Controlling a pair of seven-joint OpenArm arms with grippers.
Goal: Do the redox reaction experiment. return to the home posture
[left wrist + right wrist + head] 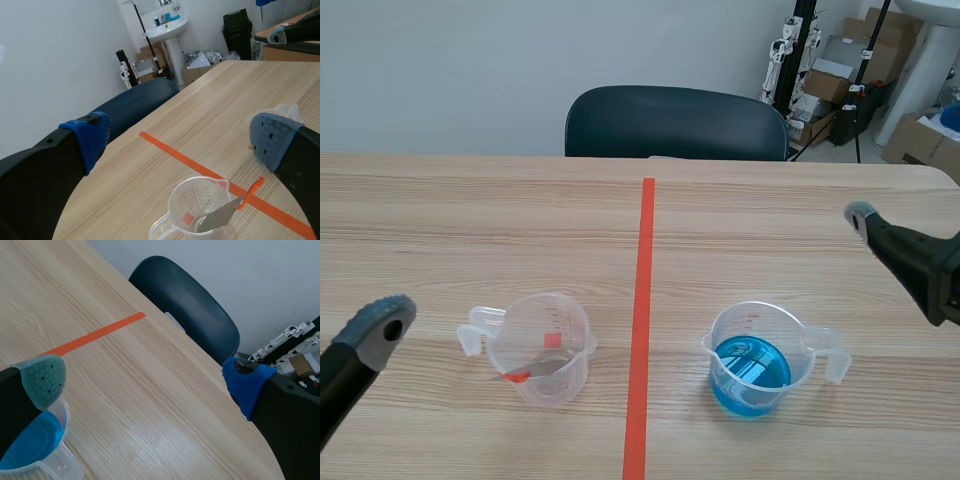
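A clear plastic beaker (538, 348) stands left of the tape line, with a grey metal strip with an orange end (532, 371) leaning inside it. A second clear beaker (752, 362) right of the line holds blue liquid. My left gripper (380, 328) hangs raised at the near left, apart from the beaker. In the left wrist view it (180, 137) is open, with the beaker (197, 212) and strip (225, 209) below and ahead between the fingers. My right gripper (865, 216) hangs raised at the right. It (145, 382) is open, and the blue beaker (30, 445) sits under one finger.
A dark blue chair (675, 122) stands behind the table's far edge. Cardboard boxes and stands (840, 80) fill the back right corner. An orange-red tape line (642, 320) runs down the middle of the wooden table (440, 230).
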